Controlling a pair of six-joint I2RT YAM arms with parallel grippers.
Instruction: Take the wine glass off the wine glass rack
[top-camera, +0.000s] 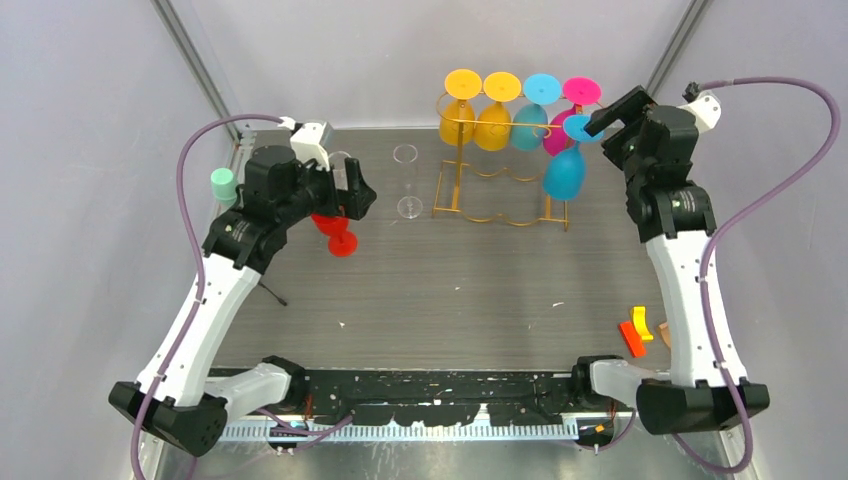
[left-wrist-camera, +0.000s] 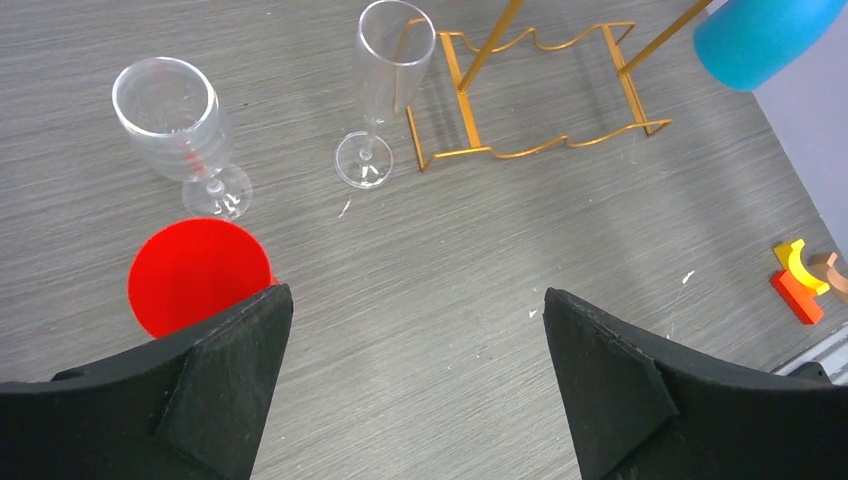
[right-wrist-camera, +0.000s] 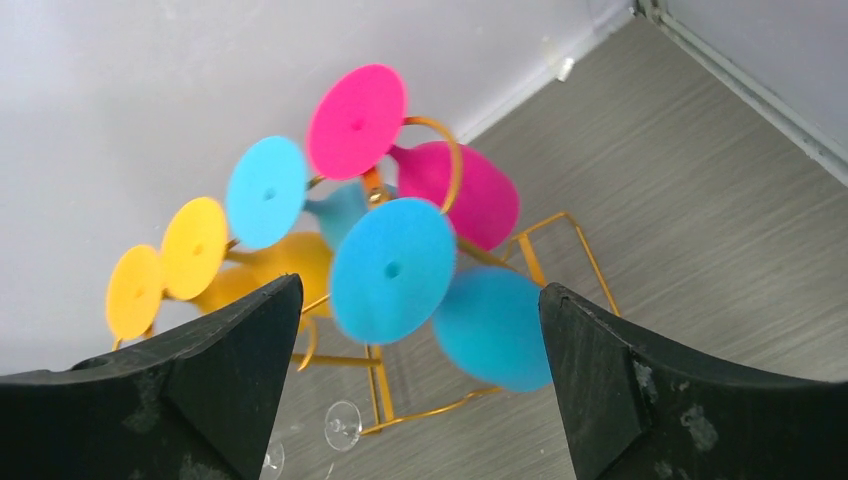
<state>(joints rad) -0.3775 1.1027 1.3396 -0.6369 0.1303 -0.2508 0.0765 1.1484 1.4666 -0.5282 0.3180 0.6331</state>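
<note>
Black right gripper (right-wrist-camera: 417, 292): jaws spread wide and gripping nothing, pointed straight at the round foot of the blue wine glass (right-wrist-camera: 392, 270) just ahead of them
Blue wine glass: hangs bowl-down at the right end of the top rail, tilted so its bowl leans toward the near side; from overhead one fingertip sits just beside the foot, and contact cannot be told
Gold wine glass rack (top-camera: 497, 176): stands at the far side of the table (top-camera: 450, 290), also carrying two yellow glasses (top-camera: 492, 125), a second blue glass (top-camera: 532, 125) and a pink glass (top-camera: 582, 91), all inverted
Left gripper (left-wrist-camera: 414, 295): likewise wide open and empty, high over the table and well apart from the rack; a red glass (left-wrist-camera: 195, 272) sits just beside its left finger, not between the jaws
Nearby: a clear flute (left-wrist-camera: 388, 75) stands upright between the left gripper and the rack, a clear wine glass behind the gripper
Step in hand: by the look of it, the approach to the blue glass, with the grasp not yet made
Next move calls for: bringing the open jaws around the stem just under the foot, closing gently, then sliding the foot out along the rail's loop rather than pulling down, so the light wire stand is not dragged or tipped
</note>
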